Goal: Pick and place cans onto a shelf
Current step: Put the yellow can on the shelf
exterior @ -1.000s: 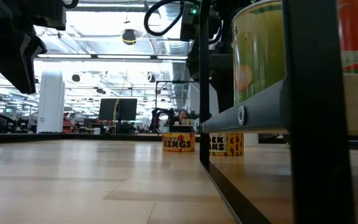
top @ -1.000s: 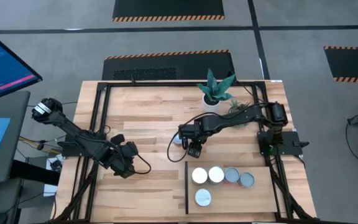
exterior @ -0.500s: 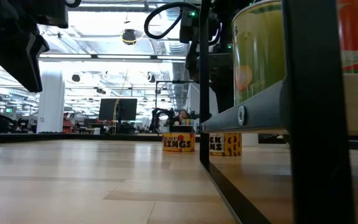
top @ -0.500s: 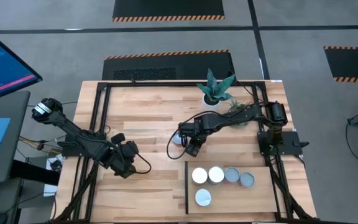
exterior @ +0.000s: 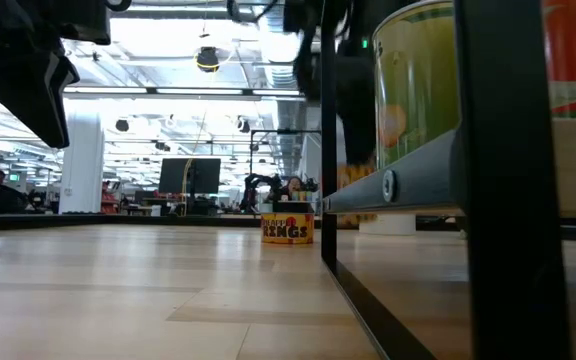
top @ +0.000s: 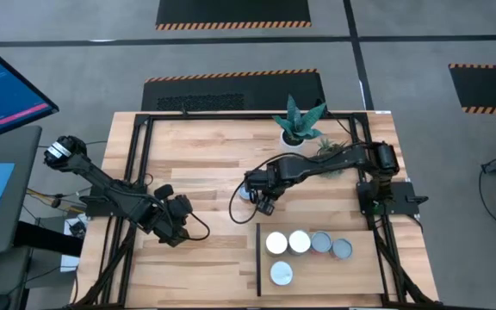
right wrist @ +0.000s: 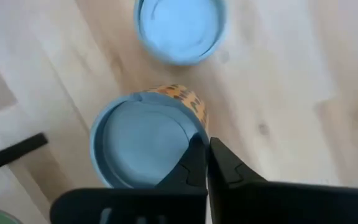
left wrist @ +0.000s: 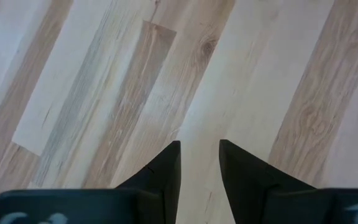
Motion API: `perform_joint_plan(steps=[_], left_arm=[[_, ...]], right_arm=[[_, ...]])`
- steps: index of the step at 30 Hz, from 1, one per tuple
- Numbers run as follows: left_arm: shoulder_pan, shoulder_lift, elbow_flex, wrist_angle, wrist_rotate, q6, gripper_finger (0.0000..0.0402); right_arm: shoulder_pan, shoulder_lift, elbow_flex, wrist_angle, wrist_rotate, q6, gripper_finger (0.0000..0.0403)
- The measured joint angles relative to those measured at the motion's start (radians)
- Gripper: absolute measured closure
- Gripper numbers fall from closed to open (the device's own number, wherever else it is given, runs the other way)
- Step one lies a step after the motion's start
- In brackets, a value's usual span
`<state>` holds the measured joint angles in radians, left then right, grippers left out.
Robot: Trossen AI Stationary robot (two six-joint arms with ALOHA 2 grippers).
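My right gripper (right wrist: 207,158) is near the table's middle (top: 263,201), shut on a yellow-labelled can (right wrist: 145,149) with a pale blue top. In the low view that can (exterior: 356,176) shows as a yellow blur above the tabletop. A second can (right wrist: 179,28) stands on its base on the table beside it (exterior: 288,228). The shelf (top: 360,267), a light panel with a black strip (top: 257,258), lies at the near right with several cans (top: 299,242) standing on it. My left gripper (left wrist: 199,165) hovers open over bare wood at the near left (top: 176,226). My right gripper pinches the raised rim (right wrist: 199,134) of the can's top between its two shut fingers. The fingers come from above, pointing down. The can hangs below them, lifted clear of the table in the low view.
A white plant pot (top: 294,138) with a green plant stands at the far side of the table. Black frame rails (top: 140,164) run along the table's edges. Bare wood lies between the two arms.
My right gripper has shut on the can's rim, shifted a little toward the table's left edge and gone up. The yellow can has left the tabletop and now hangs above it. The other can has stayed in place.
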<state>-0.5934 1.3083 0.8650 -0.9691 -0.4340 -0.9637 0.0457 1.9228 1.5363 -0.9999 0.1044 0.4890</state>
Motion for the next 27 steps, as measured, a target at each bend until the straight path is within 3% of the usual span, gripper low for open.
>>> perform_joint_plan(steps=[3,11,19,27], left_arm=[[0.0,0.001,0.0,0.0,-0.017,0.001,0.0303],[0.0,0.001,0.0,0.001,-0.062,-0.001,0.0303],[0.002,0.001,0.0,0.003,-0.067,-0.002,0.0303],[0.023,0.001,0.0,0.014,-0.078,0.005,0.0303]], right_arm=[[0.025,-0.031,0.081,-0.112,0.103,0.0,0.0399],[0.095,-0.139,0.263,-0.4,0.258,0.092,0.0399],[0.246,-0.291,0.268,-0.577,0.269,0.347,0.04],[0.453,-0.4,0.26,-0.571,0.314,0.617,0.04]])
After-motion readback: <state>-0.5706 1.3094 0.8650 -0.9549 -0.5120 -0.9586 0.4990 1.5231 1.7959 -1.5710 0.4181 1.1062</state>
